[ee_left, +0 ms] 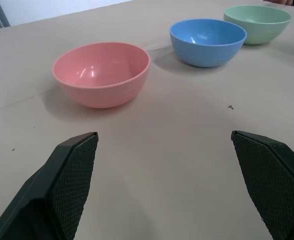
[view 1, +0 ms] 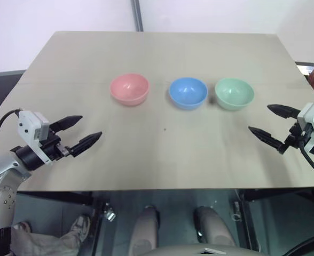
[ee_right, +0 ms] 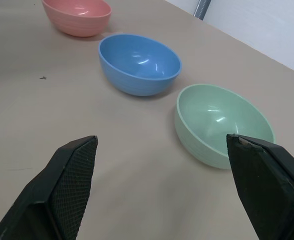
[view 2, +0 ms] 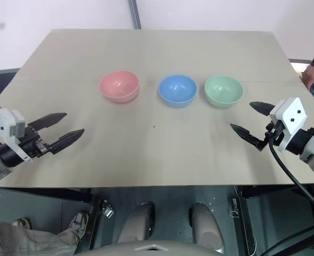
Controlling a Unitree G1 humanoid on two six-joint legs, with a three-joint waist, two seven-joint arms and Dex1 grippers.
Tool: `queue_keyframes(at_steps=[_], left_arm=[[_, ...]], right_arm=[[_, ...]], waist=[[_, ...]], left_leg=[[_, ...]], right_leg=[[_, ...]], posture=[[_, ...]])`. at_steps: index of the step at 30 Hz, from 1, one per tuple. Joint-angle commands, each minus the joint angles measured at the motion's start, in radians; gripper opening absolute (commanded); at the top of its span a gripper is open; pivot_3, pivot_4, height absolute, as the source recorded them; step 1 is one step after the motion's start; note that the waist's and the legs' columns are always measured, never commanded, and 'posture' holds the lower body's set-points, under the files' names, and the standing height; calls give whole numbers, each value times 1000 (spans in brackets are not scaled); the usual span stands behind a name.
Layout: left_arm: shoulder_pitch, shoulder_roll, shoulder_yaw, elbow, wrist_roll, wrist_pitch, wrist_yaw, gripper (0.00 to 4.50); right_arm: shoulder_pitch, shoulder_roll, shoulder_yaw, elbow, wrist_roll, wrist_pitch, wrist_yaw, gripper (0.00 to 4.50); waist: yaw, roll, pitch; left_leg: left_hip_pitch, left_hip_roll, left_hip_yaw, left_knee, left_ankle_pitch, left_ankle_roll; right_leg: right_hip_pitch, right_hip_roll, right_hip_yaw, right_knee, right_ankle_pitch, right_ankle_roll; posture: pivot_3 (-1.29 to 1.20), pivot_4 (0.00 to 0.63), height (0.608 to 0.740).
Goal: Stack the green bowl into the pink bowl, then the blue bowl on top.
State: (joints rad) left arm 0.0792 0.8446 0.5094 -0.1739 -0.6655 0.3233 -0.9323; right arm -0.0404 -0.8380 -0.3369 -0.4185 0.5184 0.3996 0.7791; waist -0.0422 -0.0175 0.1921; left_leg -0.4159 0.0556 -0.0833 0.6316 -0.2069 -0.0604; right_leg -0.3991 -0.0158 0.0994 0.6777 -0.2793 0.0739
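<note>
Three bowls sit in a row on the worktop [view 1: 162, 154] — the pink bowl [view 1: 129, 88] on the left, the blue bowl [view 1: 188, 93] in the middle, the green bowl [view 1: 234, 93] on the right. Each stands upright, mouth up, with nothing inside. They are near each other but not touching. The left hand [view 1: 81, 132] and the right hand [view 1: 272, 122] are wide open — both hold nothing and hang apart from the bowls.

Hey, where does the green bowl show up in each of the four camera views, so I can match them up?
Left eye view: green bowl, rightmost of the row, near the right gripper.
Right eye view: green bowl, again rightmost.
Left wrist view: far corner, beyond the other two.
Right wrist view: nearest bowl.
Shared landmark: the blue bowl, always next to it.
</note>
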Motion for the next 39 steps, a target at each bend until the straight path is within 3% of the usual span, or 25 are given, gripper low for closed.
queue_keyframes(at_steps=[1, 9, 13, 16, 20, 27, 34, 36, 39], left_arm=[[-29, 16, 16, -24, -13, 23, 2, 4500], [-88, 24, -26, -53, 16, 61, 10, 4500], [-136, 63, -78, -73, 101, 81, 63, 4500], [-224, 194, -202, -88, 239, 152, 94, 4500], [-453, 296, -426, 16, 433, 52, 12, 4500], [-869, 178, -754, 342, 752, -74, -44, 4500], [-1054, 21, -923, 618, 944, -260, -80, 4500], [-1074, -6, -934, 657, 963, -294, -92, 3734], [-1094, -25, -930, 704, 987, -336, -93, 2206]], right_arm=[[-46, -15, -14, -45, 23, 17, 0, 4461], [-116, 6, 43, -48, 13, 41, -12, 4461], [-146, 15, 68, -58, 21, 54, -11, 4461], [-188, 26, 105, -75, 21, 59, -9, 4461], [-232, 43, 150, -92, 15, 67, -16, 4461], [-270, 62, 206, -107, -1, 66, -11, 4461], [-291, 65, 218, -147, 11, 91, -21, 4461], [-284, 56, 215, -164, 9, 93, -17, 4500], [-278, 52, 209, -180, 13, 103, -16, 4500]], waist=[[0, 0, 0], [0, 0, 0], [1, 0, 1], [1, -1, 1], [2, -1, 4], [1, 0, 4], [0, 0, 4], [1, 0, 4], [-1, 0, 4]], left_leg=[[0, 0, 0, 0, 0, 0], [0, 0, 0, 1, 0, 0], [-1, 0, 0, 0, 0, 0], [0, 0, 0, 0, 0, 0], [-1, 0, 0, 1, 0, 0], [-4, -1, 0, 0, 0, 0], [-15, -1, -3, 2, 0, 0], [-16, -1, -4, 2, 0, 0], [-16, -1, -4, 2, 0, 0]], right_leg=[[0, 0, 0, 0, 0, 0], [0, 0, 0, 0, 1, 1], [-1, 0, 0, 0, 2, -1], [-1, 0, 0, 1, 1, 0], [-1, 0, 0, 0, 0, 1], [-4, 1, 0, 1, 3, -2], [-12, 1, -3, 2, 4, -2], [-12, 1, -3, 2, 4, -2], [-12, 1, -4, 2, 4, -2]], posture=[[0, 150, 727], [0, 150, 727], [0, 150, 727], [0, 150, 727], [0, 150, 727], [0, 150, 727], [0, 150, 727], [0, 150, 727], [0, 150, 727]])
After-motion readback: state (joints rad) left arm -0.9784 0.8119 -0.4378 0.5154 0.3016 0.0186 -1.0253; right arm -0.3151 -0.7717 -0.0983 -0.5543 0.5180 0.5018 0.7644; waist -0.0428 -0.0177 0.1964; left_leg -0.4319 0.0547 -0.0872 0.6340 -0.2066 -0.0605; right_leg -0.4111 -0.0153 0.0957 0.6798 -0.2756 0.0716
